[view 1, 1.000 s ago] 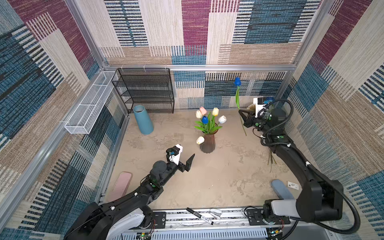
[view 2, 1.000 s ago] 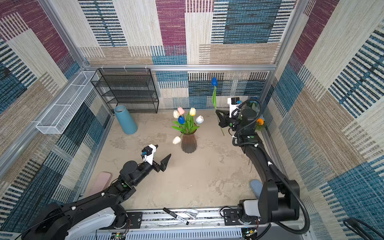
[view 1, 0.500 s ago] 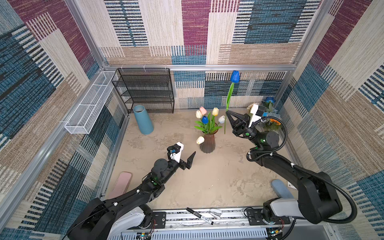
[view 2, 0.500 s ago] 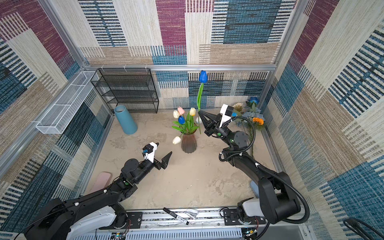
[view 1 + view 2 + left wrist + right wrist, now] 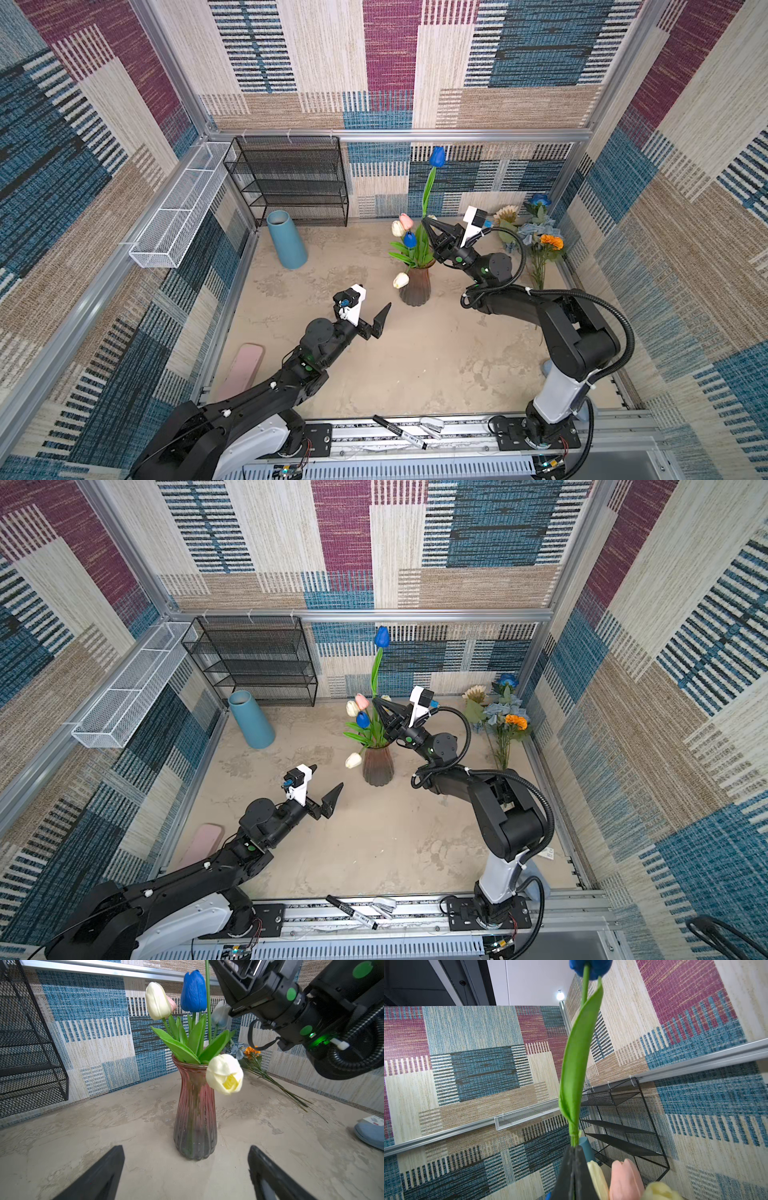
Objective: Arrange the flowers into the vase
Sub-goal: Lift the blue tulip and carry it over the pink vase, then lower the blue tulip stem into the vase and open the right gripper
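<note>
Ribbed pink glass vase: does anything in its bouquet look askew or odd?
Yes. One cream-white tulip droops over the rim of the ribbed pink glass vase, head hanging beside the neck, while the other tulips stand upright.

Blue tulip [image 5: 437, 156] in my black right gripper [image 5: 574, 1148]: deep blue head, green stem and leaf; just under that hand, vase [image 5: 195, 1115] ribbed, rose fading to smoky grey; its tulips [image 5: 158, 1001] cream, pink, blue; ahead of my left gripper [image 5: 328, 776], table [image 5: 415, 365] mottled sand; walls [image 5: 386, 41] patchwork of maroon, teal, cream stripes.
</note>
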Available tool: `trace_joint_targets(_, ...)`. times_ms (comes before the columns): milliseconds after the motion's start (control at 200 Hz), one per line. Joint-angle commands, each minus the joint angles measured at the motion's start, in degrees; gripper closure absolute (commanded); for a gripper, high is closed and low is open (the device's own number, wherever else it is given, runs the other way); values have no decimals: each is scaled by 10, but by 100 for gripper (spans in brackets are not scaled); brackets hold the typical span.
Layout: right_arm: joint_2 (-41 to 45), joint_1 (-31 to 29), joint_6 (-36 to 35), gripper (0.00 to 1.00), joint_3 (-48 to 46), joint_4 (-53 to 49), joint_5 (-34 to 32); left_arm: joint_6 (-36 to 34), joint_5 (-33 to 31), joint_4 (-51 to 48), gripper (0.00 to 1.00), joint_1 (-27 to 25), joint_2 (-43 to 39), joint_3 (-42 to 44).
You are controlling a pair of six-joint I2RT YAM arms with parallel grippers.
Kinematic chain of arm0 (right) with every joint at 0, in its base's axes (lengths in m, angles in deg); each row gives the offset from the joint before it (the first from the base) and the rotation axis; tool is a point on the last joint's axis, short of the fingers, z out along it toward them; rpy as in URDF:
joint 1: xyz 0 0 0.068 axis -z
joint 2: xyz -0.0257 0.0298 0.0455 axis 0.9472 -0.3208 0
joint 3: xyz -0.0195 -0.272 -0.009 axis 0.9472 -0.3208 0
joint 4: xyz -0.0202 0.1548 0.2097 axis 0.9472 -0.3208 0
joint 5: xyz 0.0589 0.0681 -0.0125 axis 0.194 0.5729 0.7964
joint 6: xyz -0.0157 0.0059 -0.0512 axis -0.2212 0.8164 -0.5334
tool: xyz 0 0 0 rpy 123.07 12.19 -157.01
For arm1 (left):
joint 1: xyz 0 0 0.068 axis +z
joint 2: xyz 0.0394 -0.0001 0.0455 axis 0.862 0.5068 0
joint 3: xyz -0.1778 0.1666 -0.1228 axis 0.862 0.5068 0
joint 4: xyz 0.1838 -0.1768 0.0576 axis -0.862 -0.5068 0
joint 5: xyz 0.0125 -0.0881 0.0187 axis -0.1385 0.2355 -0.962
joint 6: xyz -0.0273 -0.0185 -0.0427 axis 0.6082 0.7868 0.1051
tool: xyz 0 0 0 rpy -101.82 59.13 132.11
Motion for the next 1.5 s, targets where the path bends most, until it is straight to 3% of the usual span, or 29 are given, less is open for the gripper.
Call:
trace_joint_targets(0, -14, -4, -27, 100, -7, 111, -20, -1, -3, 6, 4, 0, -4, 5)
trace_joint_targets(271, 11, -8, -76, 100, -39, 51, -25, -8, -4, 6, 4, 0, 6, 1)
trace_joint_targets(471, 55, -10, -138, 68, -72, 0, -30, -8, -2, 28, 4, 0, 26, -1)
trace_joint_targets(611, 92, -10, -178, 67, -81, -67, -46, -9, -1, 28, 4, 0, 31, -5)
trace_joint_targets(917, 189, -11, -237, 55, -100, -171, -88, -16, 4, 26, 4, 0, 38, -18)
trace_joint_targets(1062, 267, -10, -261, 38, -148, -221, -113, -21, 3, 25, 3, 0, 39, -18)
trace_joint_targets(1227, 320, -6, -297, 27, -202, -312, -113, -21, -6, 41, 3, 1, 45, -12)
trace_joint_targets(1393, 300, -4, -292, 13, -310, -223, -113, -22, 2, 27, 2, 1, 39, -12)
trace_joint_targets(1498, 240, -4, -299, 11, -314, -194, -79, -26, -3, 26, 2, 1, 34, -6)
